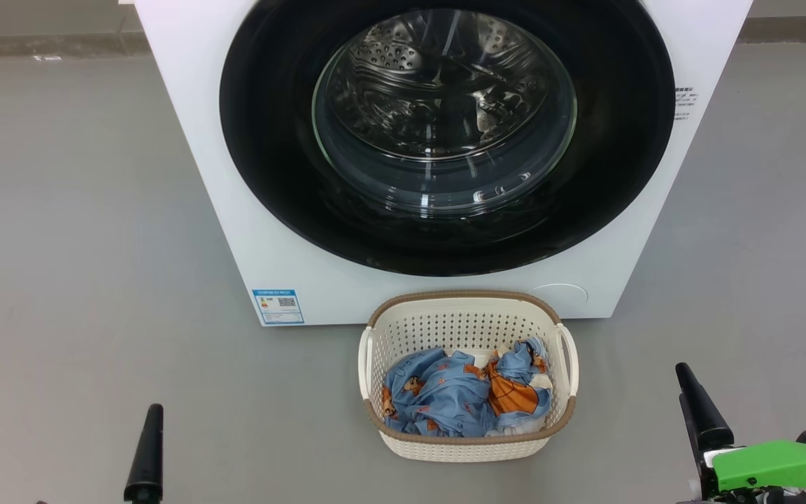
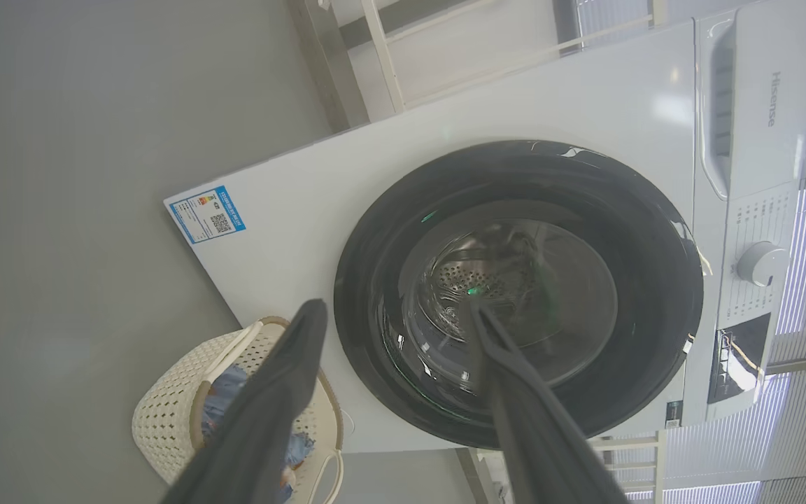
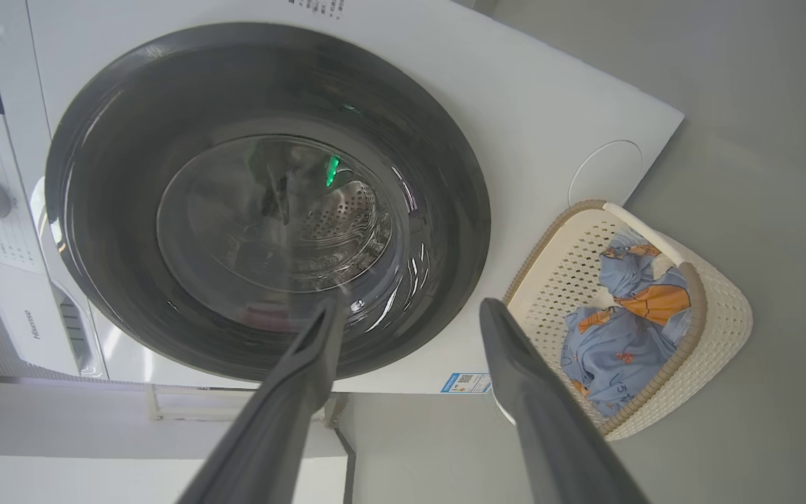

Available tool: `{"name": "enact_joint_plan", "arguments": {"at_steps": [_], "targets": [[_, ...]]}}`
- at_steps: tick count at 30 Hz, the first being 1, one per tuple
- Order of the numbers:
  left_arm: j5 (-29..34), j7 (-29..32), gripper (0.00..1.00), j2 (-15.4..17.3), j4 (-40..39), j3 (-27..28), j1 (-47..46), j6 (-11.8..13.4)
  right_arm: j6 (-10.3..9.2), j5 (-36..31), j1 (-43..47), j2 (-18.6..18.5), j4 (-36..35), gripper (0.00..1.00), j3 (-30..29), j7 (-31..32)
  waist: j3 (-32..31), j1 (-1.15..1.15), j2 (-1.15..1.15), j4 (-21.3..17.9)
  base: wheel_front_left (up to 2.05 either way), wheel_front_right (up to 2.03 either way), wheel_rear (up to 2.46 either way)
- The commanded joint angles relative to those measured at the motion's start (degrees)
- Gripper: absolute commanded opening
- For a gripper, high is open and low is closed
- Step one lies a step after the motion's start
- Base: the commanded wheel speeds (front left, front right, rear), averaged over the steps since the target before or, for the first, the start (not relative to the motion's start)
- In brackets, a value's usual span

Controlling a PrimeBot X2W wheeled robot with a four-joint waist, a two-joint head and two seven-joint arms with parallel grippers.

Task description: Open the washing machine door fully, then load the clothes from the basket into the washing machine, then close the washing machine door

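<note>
The washing machine (image 1: pixel 186 140) stands straight ahead, and its door (image 1: pixel 270 140), a black rim around a glass porthole, lies shut flat against the white front. On the floor before it sits the basket (image 1: pixel 466 297), with the blue and orange clothes (image 1: pixel 445 395) bundled inside. My left gripper (image 2: pixel 396 308) is open and empty, well short of the door (image 2: pixel 375 294); one of its fingers (image 1: pixel 150 448) shows at the lower left. My right gripper (image 3: pixel 413 308) is open and empty too, one finger (image 1: pixel 698 406) rising right of the basket (image 3: pixel 697 308).
Grey floor (image 1: pixel 60 245) spreads on both sides of the machine. A blue label sticker (image 1: pixel 278 306) marks its lower left front. The control knob (image 2: pixel 761 264) and detergent drawer (image 2: pixel 721 105) sit along its top. A white frame (image 2: pixel 382 56) stands beside the machine.
</note>
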Motion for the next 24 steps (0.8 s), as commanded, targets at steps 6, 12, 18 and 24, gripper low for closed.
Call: {"name": "enact_joint_plan", "arguments": {"at_steps": [6,12,18,24], "targets": [[6.63,-1.42,1.0,1.57,-1.99,0.18,-1.77,-0.02,0.14,-6.31,-3.37,-1.68,-1.28,1.0,1.75,-1.62,-0.06,0.0,0.0,0.03,0.0,0.0,0.0],[12.23,-2.43,1.0,1.9,-1.84,-0.09,-1.76,-0.02,0.15,-11.74,-3.61,-2.38,-0.84,1.0,2.78,-2.64,-0.09,0.0,0.0,0.01,0.0,0.0,0.0],[16.57,-3.27,1.0,2.06,-1.88,-0.3,-1.85,-0.02,0.16,-15.76,-3.74,-2.74,-0.46,1.0,3.53,-3.49,-0.05,0.0,0.0,0.01,0.0,0.0,0.0],[21.31,-4.29,1.0,2.3,-2.1,-0.58,-1.91,-0.02,0.18,-19.9,-3.99,-3.08,-0.03,1.0,4.56,-4.52,0.04,0.0,0.0,0.02,0.0,0.0,0.0]]}}
